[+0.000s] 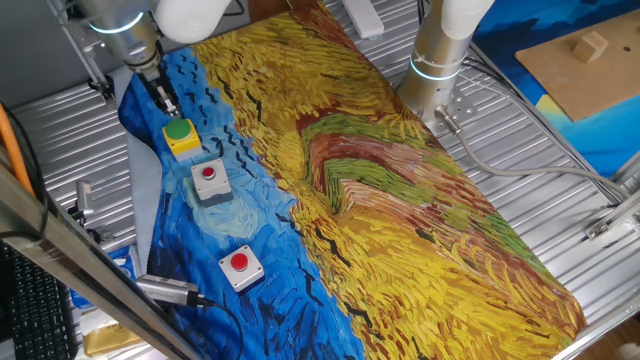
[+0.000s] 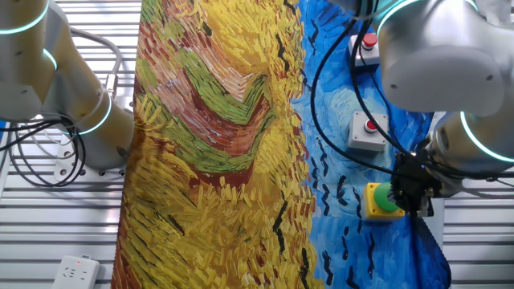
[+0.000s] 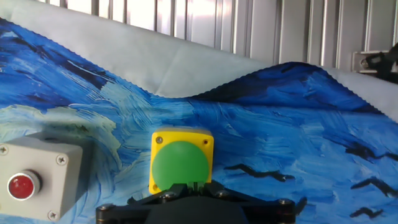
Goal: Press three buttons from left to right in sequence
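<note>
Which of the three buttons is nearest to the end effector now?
The green button on the yellow box; the end effector is right at it. The two red buttons on grey-white boxes lie farther along the row.

From my seat I can read no text, label, brand or number in any view. The green button (image 3: 180,164), the two red buttons (image 1: 209,173) (image 1: 239,263) beside it and the painted cloth (image 1: 400,190) under them carry no lettering.

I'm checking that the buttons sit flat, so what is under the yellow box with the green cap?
The yellow box rests on the blue part of the painted cloth. What lies beneath the cloth there is covered and cannot be seen.
</note>
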{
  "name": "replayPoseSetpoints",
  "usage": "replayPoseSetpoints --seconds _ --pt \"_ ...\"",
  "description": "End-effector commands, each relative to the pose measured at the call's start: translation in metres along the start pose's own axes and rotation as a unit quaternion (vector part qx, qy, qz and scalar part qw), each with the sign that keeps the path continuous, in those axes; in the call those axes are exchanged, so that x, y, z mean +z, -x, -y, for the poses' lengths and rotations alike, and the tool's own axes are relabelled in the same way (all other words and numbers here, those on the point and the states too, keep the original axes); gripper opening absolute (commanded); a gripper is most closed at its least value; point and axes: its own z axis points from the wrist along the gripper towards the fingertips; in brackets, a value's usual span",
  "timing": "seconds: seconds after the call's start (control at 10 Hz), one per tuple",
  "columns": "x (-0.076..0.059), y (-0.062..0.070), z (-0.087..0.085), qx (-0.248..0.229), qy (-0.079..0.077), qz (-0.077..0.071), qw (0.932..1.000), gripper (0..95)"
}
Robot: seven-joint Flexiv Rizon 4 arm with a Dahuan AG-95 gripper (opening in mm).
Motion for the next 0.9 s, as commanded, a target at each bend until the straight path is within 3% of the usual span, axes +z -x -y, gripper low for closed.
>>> replayPoseSetpoints --seconds 0.1,0.9 --pt "0.003 0.002 0.000 -0.003 0.003 0.001 1.0000 0.0" --pt "0.007 0.013 -0.013 0.001 0.003 -0.001 1.0000 0.0"
